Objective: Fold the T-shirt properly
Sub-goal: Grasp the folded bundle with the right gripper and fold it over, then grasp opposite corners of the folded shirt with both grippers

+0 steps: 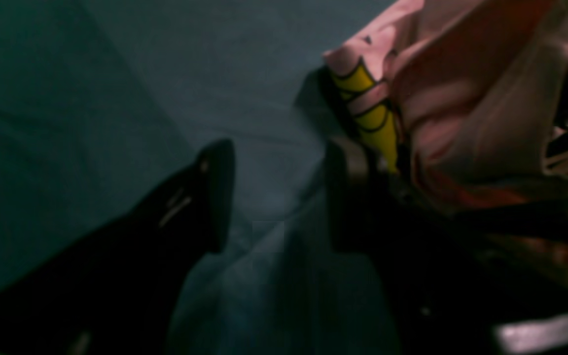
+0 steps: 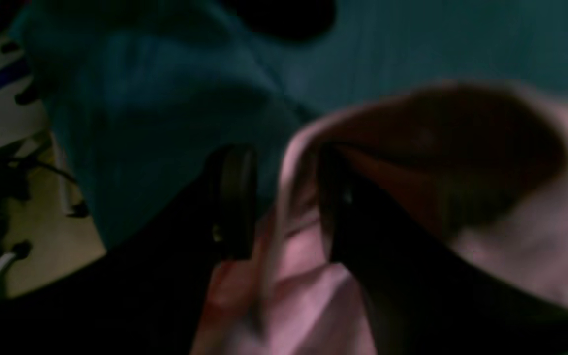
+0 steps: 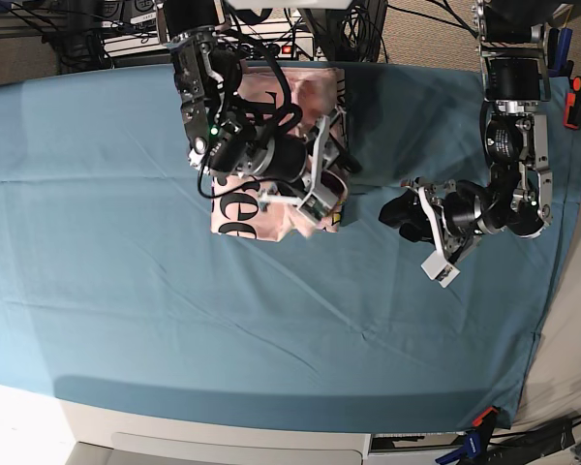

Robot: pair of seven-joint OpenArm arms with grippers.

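Note:
The pale pink T-shirt (image 3: 234,211) lies bunched at the back middle of the table, black lettering showing on its left part. My right gripper (image 3: 334,199) is over the shirt's right edge. In the right wrist view its jaws (image 2: 284,202) stand apart, with a raised pink edge of the shirt (image 2: 486,236) between them. My left gripper (image 3: 394,213) is open and empty, to the right of the shirt and apart from it. In the left wrist view the gripper (image 1: 279,197) has only teal cloth between its fingers; the shirt (image 1: 461,98), with a yellow print, is at upper right.
A teal cloth (image 3: 126,242) covers the whole table. Cables and power gear (image 3: 126,19) line the back edge. Clamps (image 3: 479,421) hold the cloth at the front right corner. The white table edge (image 3: 174,436) runs along the front.

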